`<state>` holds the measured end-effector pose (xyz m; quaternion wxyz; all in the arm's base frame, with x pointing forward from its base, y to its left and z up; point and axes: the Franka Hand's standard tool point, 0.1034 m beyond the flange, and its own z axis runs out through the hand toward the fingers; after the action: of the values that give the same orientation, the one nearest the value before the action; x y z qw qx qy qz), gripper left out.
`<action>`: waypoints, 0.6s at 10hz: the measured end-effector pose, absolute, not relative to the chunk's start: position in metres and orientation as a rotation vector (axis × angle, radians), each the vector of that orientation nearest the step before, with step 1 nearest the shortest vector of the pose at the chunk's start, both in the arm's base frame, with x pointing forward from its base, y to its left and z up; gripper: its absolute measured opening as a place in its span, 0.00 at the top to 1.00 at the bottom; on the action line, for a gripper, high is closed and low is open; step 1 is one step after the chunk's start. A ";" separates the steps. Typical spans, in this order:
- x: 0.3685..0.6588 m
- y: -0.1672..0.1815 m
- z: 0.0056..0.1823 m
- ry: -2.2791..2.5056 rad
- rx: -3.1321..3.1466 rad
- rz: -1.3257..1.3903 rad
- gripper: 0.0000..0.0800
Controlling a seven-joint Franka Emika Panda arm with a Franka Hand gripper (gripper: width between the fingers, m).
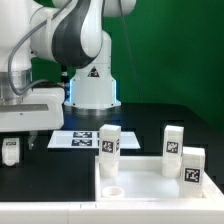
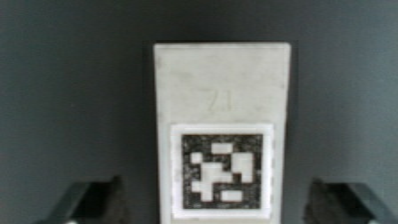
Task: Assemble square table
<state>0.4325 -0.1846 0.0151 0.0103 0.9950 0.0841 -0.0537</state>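
Note:
In the wrist view a white blocky leg with a black-and-white tag lies lengthwise between my fingers. My gripper is open, with a dark gap on each side of the leg. In the exterior view this leg lies on the black table at that view's left, under my gripper. The white square tabletop lies at the front, with a round corner socket. Three more tagged legs stand on or at it: one at its back left, one at the back right, one at the right.
The marker board lies flat on the black table between the robot's white base and the tabletop. A green wall stands behind.

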 end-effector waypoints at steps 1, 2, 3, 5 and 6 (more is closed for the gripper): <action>0.432 -0.185 0.015 0.262 3.105 -0.168 0.54; 0.432 -0.185 0.015 0.267 3.105 -0.168 0.65; 0.432 -0.185 0.015 0.278 3.104 -0.169 0.65; 0.436 -0.160 0.024 0.521 3.065 -0.134 0.65; 0.436 -0.143 0.032 0.866 3.008 -0.132 0.65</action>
<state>0.4361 -0.1430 0.0320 0.0042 0.9602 0.2762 -0.0421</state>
